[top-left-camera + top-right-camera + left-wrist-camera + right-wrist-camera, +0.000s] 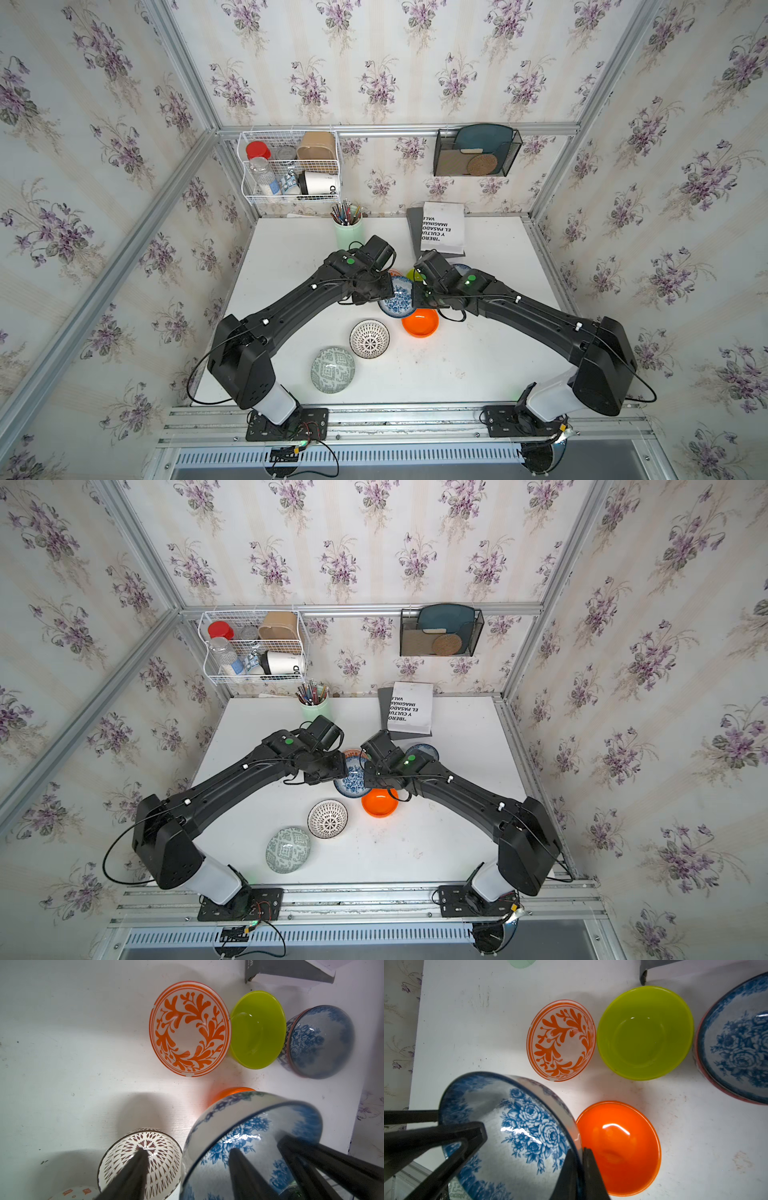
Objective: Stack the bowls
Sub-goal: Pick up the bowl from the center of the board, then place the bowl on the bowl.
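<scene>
Blue-floral bowl (529, 1122) rim between right fingers (592, 1176), left fingers (133, 1172) astride.

On table (478, 365): pencil cup (348, 236) at 11 o'clock, booklet (442, 228) at 1. Near centre: radial-pattern bowl (369, 338); maze-pattern bowl (332, 370) at its 8 o'clock, floral bowl (402, 300) at its 1.

White table (478, 365) — grey-green bowl (332, 370), black-white radial bowl (369, 338), orange bowl (420, 324), lime bowl (644, 1032), leaf bowl (561, 1041) — pencil cup (348, 235), booklet (442, 228)

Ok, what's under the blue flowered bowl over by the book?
Only a reddish rim and part of a patterned outer wall show beneath the blue flowered bowl, so it seems to sit nested in a second bowl. That one's inside is covered.
</scene>
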### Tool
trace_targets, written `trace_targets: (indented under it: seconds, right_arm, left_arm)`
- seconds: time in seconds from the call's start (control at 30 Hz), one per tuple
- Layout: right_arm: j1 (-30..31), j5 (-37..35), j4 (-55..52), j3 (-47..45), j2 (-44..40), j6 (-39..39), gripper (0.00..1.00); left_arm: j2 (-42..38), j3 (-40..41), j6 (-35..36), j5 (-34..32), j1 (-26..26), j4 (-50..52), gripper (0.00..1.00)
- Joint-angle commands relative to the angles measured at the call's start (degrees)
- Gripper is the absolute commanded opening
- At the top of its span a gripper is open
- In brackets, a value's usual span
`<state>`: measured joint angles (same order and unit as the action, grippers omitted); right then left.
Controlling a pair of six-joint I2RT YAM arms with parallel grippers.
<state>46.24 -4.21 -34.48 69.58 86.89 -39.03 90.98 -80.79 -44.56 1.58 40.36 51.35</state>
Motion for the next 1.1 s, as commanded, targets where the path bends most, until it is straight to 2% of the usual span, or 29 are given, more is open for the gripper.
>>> trace_targets:
  seconds: [0.0,0.1,0.2,0.33,0.53,0.67,1.07]
  right_arm:
    - [-2.8,-1.1,0.8,-0.6,-1.3,0.5,0.0]
    - [-7.4,0.0,0.9,-1.8,-3.4,2.1,0.0]
    - [-14.0,1.6,0.5,-3.2,-5.8,4.7,0.0]
    - [-23.0,3.2,-0.2,-4.5,-7.3,8.1,0.0]
    - [-32.8,5.7,0.9,-6.2,-6.2,12.4,0.0]
    - [-35.3,6.6,2.1,-6.2,-4.9,14.0,0.0]
    - [-36.7,6.4,5.0,-5.8,0.3,15.3,0.0]
  left_arm:
    - [-1.2,0.0,0.8,0.1,-0.1,-0.6,0.97]
    - [-3.4,1.0,0.7,-1.4,-0.3,-0.8,1.0]
    - [-6.4,5.4,1.1,-3.1,-0.9,-4.0,1.0]
    - [-10.6,13.0,3.8,-2.9,-1.6,-11.7,1.0]
    - [-19.1,27.6,5.2,2.3,-4.4,-28.3,1.0]
    - [-21.3,31.8,5.3,2.9,-5.1,-31.7,1.0]
    - [-22.8,35.9,4.3,4.5,-6.6,-36.6,1.0]
